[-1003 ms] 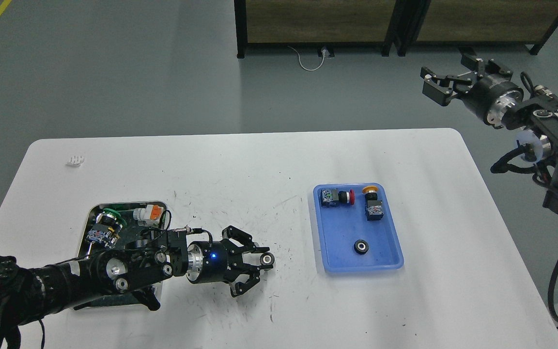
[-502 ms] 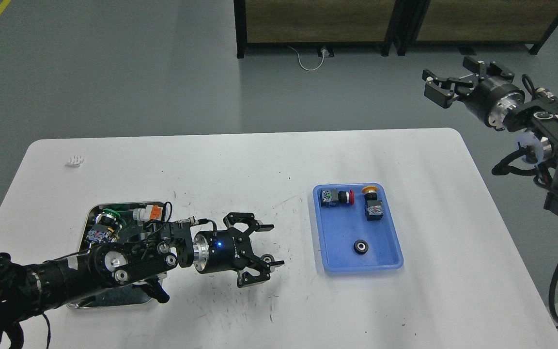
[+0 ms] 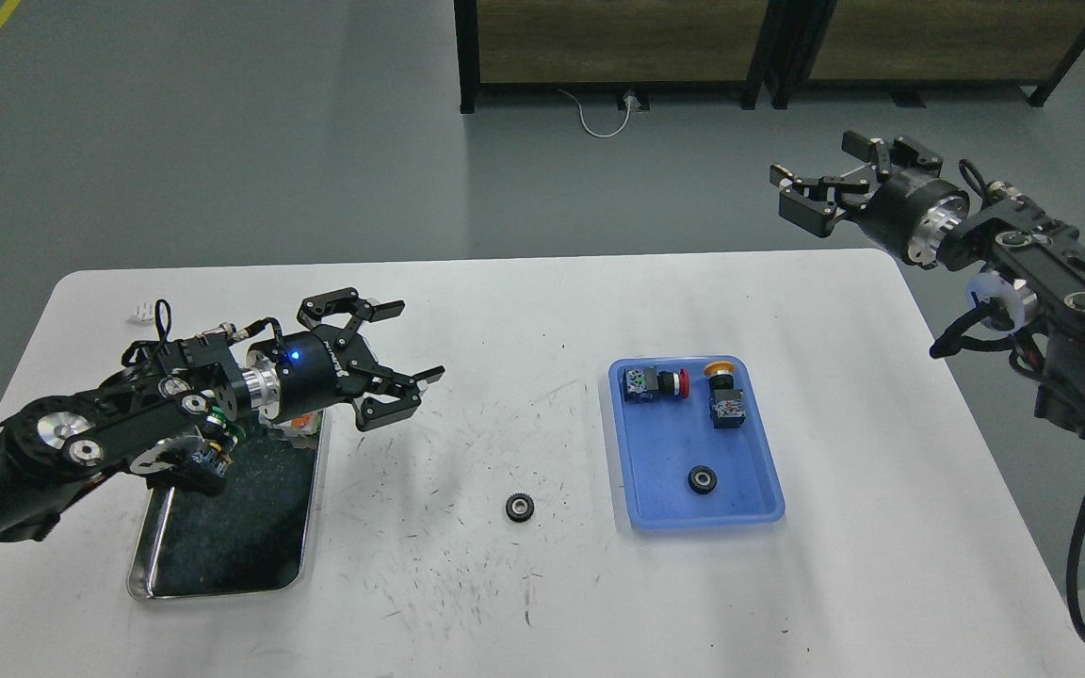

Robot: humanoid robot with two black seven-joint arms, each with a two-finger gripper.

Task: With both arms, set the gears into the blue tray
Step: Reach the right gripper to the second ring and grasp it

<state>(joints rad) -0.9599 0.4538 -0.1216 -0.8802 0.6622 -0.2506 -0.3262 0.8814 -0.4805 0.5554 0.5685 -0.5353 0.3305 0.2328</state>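
One black gear (image 3: 520, 508) lies flat on the white table, left of the blue tray (image 3: 655, 499). A second gear (image 3: 702, 480) rests inside that tray near its front. My left gripper (image 3: 398, 350) hangs open and empty above the table, up and to the left of the loose gear, by the steel tray. My right gripper (image 3: 811, 190) is open and empty, held high beyond the table's far right corner.
Two push-button switches, red-capped (image 3: 657, 383) and yellow-capped (image 3: 723, 398), lie at the back of the blue tray. A steel tray (image 3: 222, 537) with a dark bottom sits at the left, partly under my left arm. A small white piece (image 3: 145, 312) lies far left.
My left gripper let go of the gear, which now lies on the table, and drew back up and left over the steel tray. My right gripper moved slightly left and lower.
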